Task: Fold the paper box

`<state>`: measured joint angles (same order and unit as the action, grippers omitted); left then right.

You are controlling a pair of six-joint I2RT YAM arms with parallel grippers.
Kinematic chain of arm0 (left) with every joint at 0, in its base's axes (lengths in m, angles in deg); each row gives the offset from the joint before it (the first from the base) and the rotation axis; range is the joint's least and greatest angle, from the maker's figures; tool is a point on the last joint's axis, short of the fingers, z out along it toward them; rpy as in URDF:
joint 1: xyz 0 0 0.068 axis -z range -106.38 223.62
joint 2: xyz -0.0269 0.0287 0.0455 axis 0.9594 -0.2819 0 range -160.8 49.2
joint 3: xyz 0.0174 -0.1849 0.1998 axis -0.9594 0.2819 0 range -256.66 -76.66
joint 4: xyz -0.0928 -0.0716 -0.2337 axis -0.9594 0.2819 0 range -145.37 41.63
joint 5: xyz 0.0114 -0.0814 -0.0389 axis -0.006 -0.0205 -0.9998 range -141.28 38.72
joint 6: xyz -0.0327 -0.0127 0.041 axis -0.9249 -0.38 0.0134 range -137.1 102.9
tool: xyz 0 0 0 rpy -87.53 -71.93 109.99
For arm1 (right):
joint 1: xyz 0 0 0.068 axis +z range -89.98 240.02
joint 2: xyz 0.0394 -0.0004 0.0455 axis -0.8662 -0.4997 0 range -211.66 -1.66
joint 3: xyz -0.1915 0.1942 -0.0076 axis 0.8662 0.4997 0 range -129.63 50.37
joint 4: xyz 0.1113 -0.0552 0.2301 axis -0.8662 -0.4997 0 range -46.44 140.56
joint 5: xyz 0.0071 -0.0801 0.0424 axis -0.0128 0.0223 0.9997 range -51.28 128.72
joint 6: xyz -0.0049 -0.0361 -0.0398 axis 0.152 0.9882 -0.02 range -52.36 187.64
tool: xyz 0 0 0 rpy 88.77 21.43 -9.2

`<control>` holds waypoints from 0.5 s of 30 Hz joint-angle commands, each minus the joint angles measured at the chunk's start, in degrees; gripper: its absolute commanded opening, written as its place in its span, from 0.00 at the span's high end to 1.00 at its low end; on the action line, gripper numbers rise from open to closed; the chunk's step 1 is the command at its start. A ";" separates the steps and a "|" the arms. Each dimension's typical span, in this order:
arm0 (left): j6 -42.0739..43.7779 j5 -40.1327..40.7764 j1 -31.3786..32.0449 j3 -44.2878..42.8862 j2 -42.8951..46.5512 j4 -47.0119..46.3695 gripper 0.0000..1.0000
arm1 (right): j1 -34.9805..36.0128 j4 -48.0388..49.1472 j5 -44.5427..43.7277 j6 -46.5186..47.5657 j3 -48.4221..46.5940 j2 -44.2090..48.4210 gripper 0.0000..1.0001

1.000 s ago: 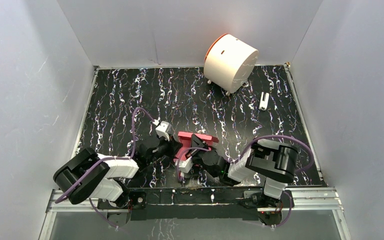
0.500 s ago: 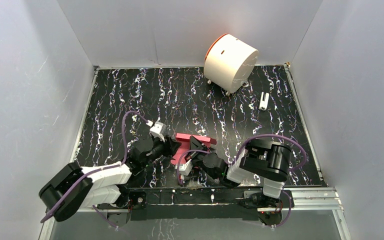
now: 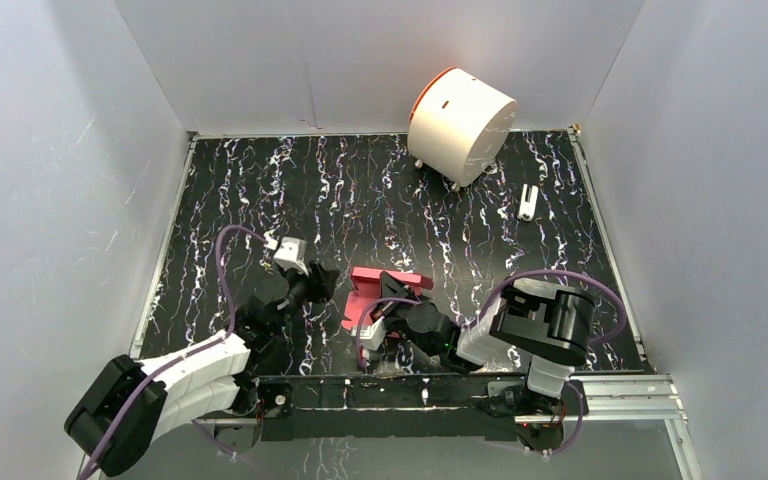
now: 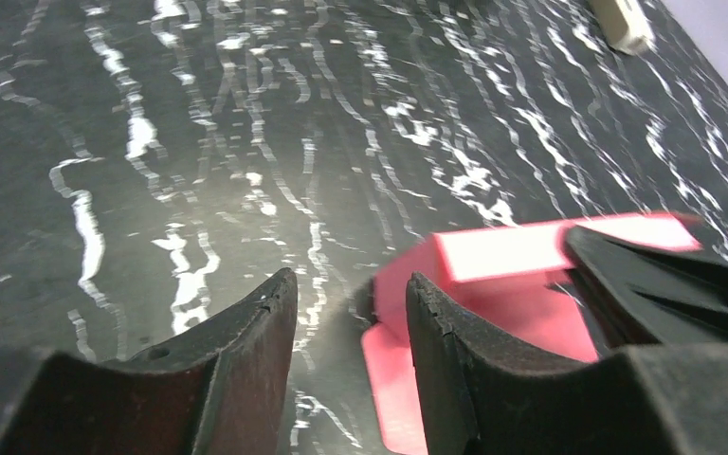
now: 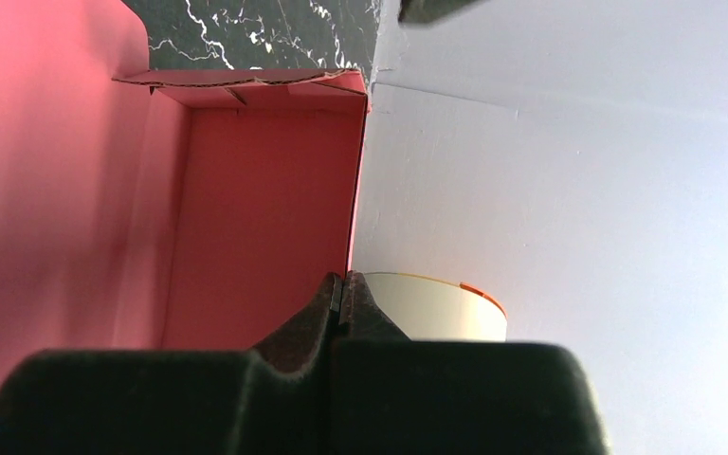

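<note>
The pink-red paper box (image 3: 362,303) stands partly folded near the table's front edge, with walls raised and a pale flap on top. My right gripper (image 3: 392,296) is shut on the thin edge of one raised wall; in the right wrist view its jaws pinch that edge (image 5: 346,284) with the box's pink inside (image 5: 256,209) to the left. My left gripper (image 3: 320,285) hovers just left of the box, open and holding nothing. In the left wrist view its gripper (image 4: 351,284) frames bare table, and the box (image 4: 521,313) lies beyond the right finger.
A large white cylinder with an orange rim (image 3: 460,122) lies at the back right, also visible as the cylinder (image 5: 436,308) in the right wrist view. A small white piece (image 3: 528,201) rests near the right wall. White walls enclose the black marbled table (image 3: 260,200).
My left gripper has opened, let go of the box's left side and drawn back to the left. The right gripper and the box have hardly moved.
</note>
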<state>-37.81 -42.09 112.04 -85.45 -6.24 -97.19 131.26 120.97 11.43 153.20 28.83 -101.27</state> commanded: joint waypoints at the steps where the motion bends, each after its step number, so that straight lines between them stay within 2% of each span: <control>1: -4.03 -0.99 -8.11 0.72 -1.22 1.63 0.57 | -0.05 -3.61 2.64 -2.38 -0.23 1.86 1.00; 15: -0.42 -17.37 -8.70 -3.81 -20.92 -8.48 0.53 | -0.05 -4.31 3.40 -2.64 -0.91 1.43 1.00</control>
<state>-40.54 -53.41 103.08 -86.70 -24.49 -99.86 131.24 119.53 12.30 151.80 28.75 -100.46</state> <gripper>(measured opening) 0.457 0.020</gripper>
